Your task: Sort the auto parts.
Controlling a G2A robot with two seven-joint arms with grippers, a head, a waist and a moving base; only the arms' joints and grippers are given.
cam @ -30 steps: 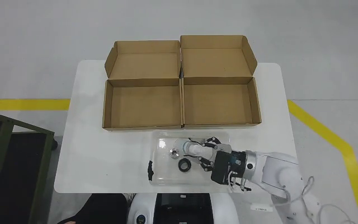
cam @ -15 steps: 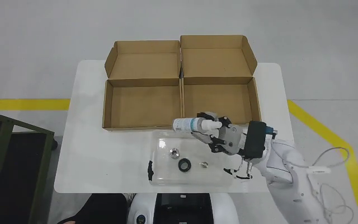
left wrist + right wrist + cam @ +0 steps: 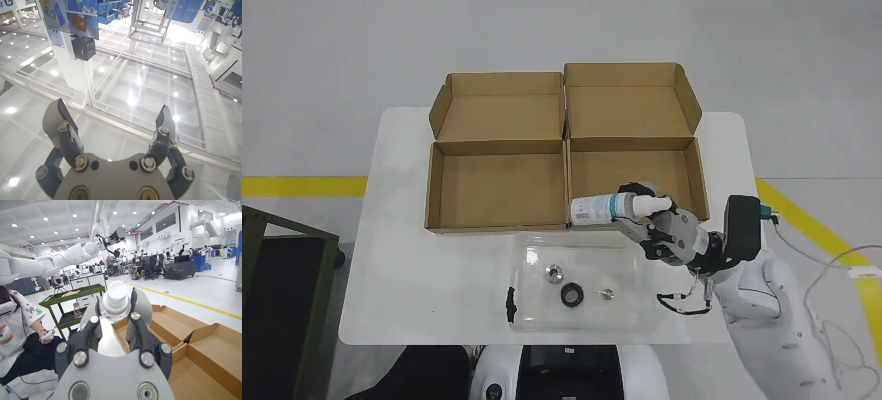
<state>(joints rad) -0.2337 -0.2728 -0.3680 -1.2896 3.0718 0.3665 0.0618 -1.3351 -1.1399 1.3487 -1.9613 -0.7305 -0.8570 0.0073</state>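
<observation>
The right gripper [image 3: 644,214] is clenched on a white bottle [image 3: 602,208] with a teal label. It grips at the neck just below the cap, and the right wrist view shows a finger on either side of the clear shoulder. The bottle lies roughly level, cap toward the wrist and base toward the centre of the frame. In the top view it hangs over the lower left corner of the right-hand cardboard box [image 3: 662,180], just above the clear tray [image 3: 542,312] at lower centre. A grip so near the cap leaves the long body free, which I judge suits laying it flat in a box rather than standing it up. 2 open boxes sit side by side on the white table [image 3: 392,260], the left-hand box [image 3: 497,190] touching its neighbour. Both floors are bare, so nothing looks sorted yet. In the tray lie 3 small parts: a metal ring [image 3: 554,270], a black ring [image 3: 571,295] and a small nut [image 3: 607,293]. A black part [image 3: 510,303] sits at its left rim. The left gripper [image 3: 112,113] is released, jaws wide with nothing between them. It points up at the ceiling, likely parked out of the way.
</observation>
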